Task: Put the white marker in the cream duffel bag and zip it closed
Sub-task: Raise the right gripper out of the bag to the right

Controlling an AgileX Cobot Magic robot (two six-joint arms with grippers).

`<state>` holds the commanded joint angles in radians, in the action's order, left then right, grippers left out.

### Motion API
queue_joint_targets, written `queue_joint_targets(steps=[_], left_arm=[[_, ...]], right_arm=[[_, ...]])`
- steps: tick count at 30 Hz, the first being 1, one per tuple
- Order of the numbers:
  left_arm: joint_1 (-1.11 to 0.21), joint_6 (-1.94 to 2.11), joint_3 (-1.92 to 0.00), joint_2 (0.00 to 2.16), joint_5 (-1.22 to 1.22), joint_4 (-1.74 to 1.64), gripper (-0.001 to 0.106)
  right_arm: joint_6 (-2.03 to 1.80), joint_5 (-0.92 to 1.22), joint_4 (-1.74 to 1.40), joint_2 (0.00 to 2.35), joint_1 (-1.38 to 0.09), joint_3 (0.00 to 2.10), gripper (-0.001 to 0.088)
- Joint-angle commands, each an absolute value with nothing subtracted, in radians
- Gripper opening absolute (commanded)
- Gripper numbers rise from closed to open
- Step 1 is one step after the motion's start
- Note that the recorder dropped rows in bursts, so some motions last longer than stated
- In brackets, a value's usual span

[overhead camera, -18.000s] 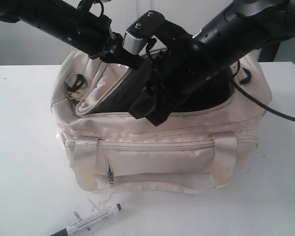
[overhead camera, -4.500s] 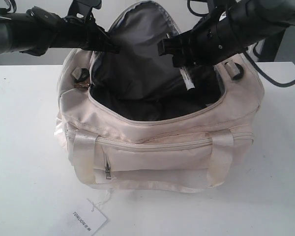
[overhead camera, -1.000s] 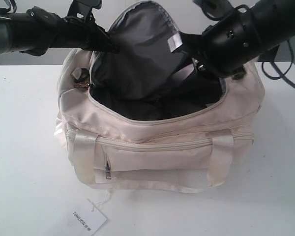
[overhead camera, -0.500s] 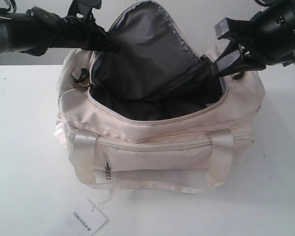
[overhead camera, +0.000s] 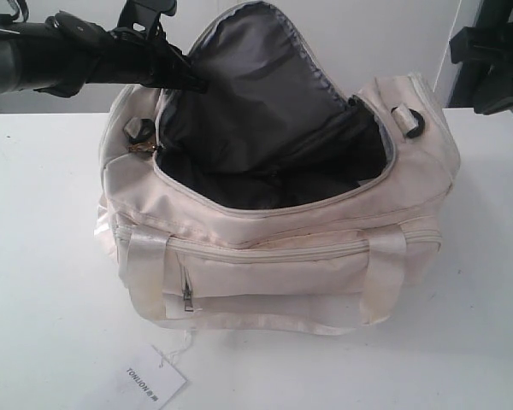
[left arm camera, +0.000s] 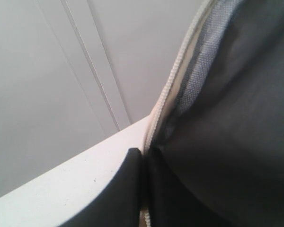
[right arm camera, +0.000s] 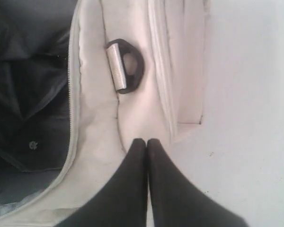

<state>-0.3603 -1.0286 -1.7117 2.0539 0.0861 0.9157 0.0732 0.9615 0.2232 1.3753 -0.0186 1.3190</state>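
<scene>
Right gripper [right arm camera: 147, 141] hangs just off the right end of the large, soft cream duffel bag [overhead camera: 282, 273], clear of the fabric, its two black fingers pressed together on nothing. Left gripper [overhead camera: 192, 81] sits at the bag's back left corner, pinched on the edge of the curved top flap [overhead camera: 248, 77] and holding it upright. My left wrist view shows both black fingers closed on the flap's edge, which fits how the flap stands.

By size: the white table [overhead camera: 34, 256] around the bag carries no pen that I can see. The bag's mouth gapes wide, its grey-black lining showing. I cannot find the white marker in any view. The inside of the bag is dark and creased, and I judge the marker lies down in there, so the first half of the job looks done, though I can't confirm it.

The cream zip [left arm camera: 173, 80] along the flap's edge is undone, so all the closing is left: lay the flap down, find the slider, run it round. I cannot see the slider.

A black strap ring [right arm camera: 128, 66] on the bag's right end lies near the right gripper's tips. A small white paper tag [overhead camera: 150, 384] lies in front of the bag.
</scene>
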Motion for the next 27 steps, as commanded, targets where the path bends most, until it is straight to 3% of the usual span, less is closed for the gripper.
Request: queue_joint_targets(steps=[27], left_arm=[[-0.360,-1.029,-1.712,2.054,0.086,0.916,0.000]], right_arm=[[0.073,0.962,0.223,1.375,-0.019,1.319,0.0000]])
